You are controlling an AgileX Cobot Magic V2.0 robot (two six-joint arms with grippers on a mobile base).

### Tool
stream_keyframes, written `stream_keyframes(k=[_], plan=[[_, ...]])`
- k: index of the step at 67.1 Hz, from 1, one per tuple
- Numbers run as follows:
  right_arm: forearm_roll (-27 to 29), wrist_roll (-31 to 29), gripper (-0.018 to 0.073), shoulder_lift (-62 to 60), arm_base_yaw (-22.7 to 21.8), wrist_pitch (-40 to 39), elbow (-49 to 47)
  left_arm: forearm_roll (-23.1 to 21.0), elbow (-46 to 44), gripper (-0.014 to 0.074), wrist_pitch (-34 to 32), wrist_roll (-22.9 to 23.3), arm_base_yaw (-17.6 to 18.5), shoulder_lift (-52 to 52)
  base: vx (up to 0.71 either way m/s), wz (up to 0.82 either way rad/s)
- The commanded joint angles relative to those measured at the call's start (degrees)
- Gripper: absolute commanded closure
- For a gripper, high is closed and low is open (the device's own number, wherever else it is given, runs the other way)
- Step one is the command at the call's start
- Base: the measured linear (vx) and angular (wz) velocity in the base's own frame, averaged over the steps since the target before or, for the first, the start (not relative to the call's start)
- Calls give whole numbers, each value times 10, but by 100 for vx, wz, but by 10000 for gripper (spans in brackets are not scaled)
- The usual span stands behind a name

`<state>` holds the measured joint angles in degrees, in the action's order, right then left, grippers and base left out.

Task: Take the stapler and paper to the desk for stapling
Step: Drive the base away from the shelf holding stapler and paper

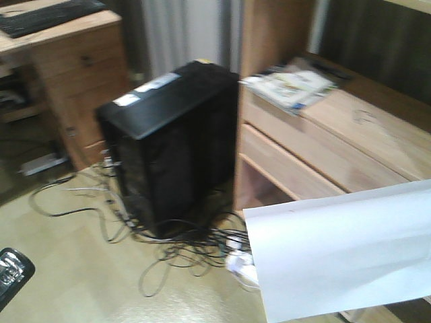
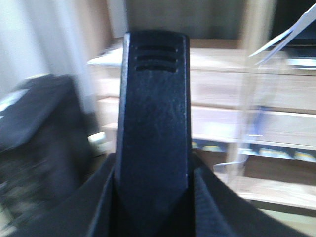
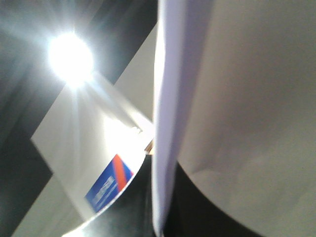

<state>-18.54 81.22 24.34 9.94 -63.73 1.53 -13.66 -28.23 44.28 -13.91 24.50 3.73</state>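
In the left wrist view the black stapler [image 2: 154, 108] stands upright between the jaws, and my left gripper [image 2: 153, 192] is shut on its lower part. The white paper [image 3: 237, 98] runs edge-on through the right wrist view, with my right gripper [image 3: 163, 210] shut on its lower edge. From the front the paper [image 1: 343, 256] hangs bent across the lower right. Behind it lies the light wooden desk [image 1: 377, 134], with an upright wooden panel at its left end. Neither gripper body shows clearly in the front view.
A black computer tower [image 1: 168, 141] stands on the floor amid tangled cables [image 1: 182, 245]. Magazines [image 1: 293, 86] lie on the desk's far end. A wooden unit with a dark keyboard-like slab [image 1: 67, 47] is at the upper left. A black object [image 1: 10, 272] pokes in at the lower left.
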Motion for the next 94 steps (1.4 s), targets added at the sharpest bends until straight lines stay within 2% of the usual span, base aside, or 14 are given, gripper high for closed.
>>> stream_keyframes(k=[1,50,94], plan=[[4,-2,561,4,0,-31,1,-12,-17,603,-68,3,1,7,12,64],[4,-2,561,4,0,-30,1,-12,-17,603,-68,3,1,7,13,69],[4,-2,561,4,0,-32,1,-12,-17,603,-68,3,1,7,20,19]])
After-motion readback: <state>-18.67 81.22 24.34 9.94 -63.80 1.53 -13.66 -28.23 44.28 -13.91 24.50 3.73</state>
